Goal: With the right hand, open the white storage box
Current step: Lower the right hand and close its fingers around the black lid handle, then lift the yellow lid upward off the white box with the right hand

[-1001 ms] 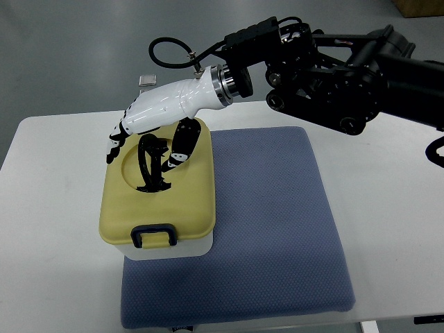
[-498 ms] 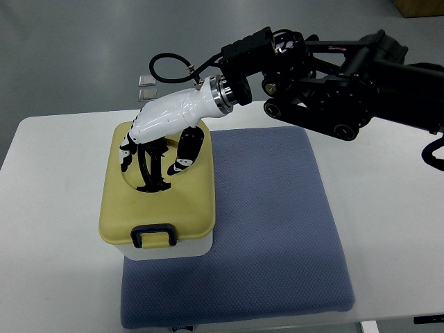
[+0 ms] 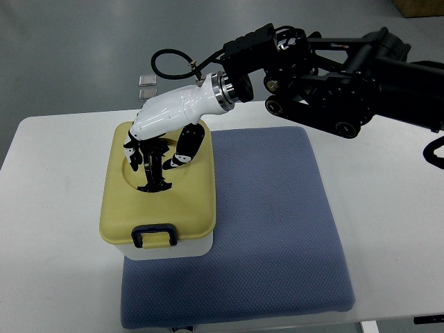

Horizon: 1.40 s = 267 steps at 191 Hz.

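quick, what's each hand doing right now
right hand: fingers curled down onto the black handle in the lid recess of the storage box; a firm grip cannot be told.
left hand: not in view.

The white robotic right hand (image 3: 161, 132) covers the far part of the yellow lid (image 3: 158, 201), so whether its fingers actually grip the black handle (image 3: 151, 170) in the round recess cannot be told. The black arm (image 3: 347, 69) runs out past the right edge. Two small grey squares (image 3: 146, 87) beyond the table are too small to identify.
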Each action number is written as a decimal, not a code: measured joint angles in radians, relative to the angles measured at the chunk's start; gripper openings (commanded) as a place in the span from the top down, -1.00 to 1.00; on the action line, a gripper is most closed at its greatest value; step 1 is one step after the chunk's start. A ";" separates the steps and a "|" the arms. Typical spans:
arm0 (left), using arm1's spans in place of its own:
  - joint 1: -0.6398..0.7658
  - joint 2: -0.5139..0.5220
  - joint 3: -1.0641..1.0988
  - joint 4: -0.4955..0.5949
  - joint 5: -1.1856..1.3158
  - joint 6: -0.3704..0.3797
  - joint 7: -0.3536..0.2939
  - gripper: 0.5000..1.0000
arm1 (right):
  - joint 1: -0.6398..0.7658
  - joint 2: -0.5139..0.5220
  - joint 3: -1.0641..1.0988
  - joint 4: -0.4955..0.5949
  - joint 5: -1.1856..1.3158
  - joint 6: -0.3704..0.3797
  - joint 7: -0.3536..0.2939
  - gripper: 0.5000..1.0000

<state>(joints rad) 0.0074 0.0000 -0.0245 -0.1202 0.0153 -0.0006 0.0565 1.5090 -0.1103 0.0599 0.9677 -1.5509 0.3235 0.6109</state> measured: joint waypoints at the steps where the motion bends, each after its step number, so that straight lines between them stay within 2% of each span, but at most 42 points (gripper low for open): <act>1: 0.000 0.000 0.000 0.000 0.000 0.000 0.000 -1.00 | 0.000 0.000 0.000 0.000 0.000 0.000 0.000 0.35; 19: 0.000 0.000 0.000 0.000 0.000 0.000 0.000 -1.00 | -0.002 0.005 0.000 -0.001 0.000 0.000 0.000 0.46; 39: 0.000 0.000 0.000 0.000 0.000 0.000 0.000 -1.00 | -0.003 0.006 0.000 -0.001 0.000 0.001 0.000 0.80; 62: 0.000 0.000 0.000 0.000 0.000 -0.001 0.000 -1.00 | -0.003 0.007 0.000 -0.001 0.000 0.004 0.000 0.86; 79: 0.000 0.000 0.000 0.000 0.000 -0.001 0.000 -1.00 | -0.003 0.008 0.001 -0.001 0.000 0.008 0.000 1.00; 194: 0.000 0.000 0.000 0.000 0.000 0.000 0.000 -1.00 | 0.040 -0.014 0.052 0.000 0.025 0.018 0.000 1.00; 229: -0.001 0.000 0.000 0.000 0.000 0.000 0.000 -1.00 | 0.040 -0.075 0.065 -0.007 0.025 0.024 0.000 1.00; 267: 0.000 0.000 0.000 0.000 0.000 0.000 0.000 -1.00 | 0.027 -0.200 0.068 -0.027 0.025 0.012 0.000 1.00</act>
<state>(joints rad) 0.0070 0.0000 -0.0245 -0.1201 0.0153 -0.0006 0.0567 1.5361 -0.3103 0.1274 0.9406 -1.5255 0.3357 0.6109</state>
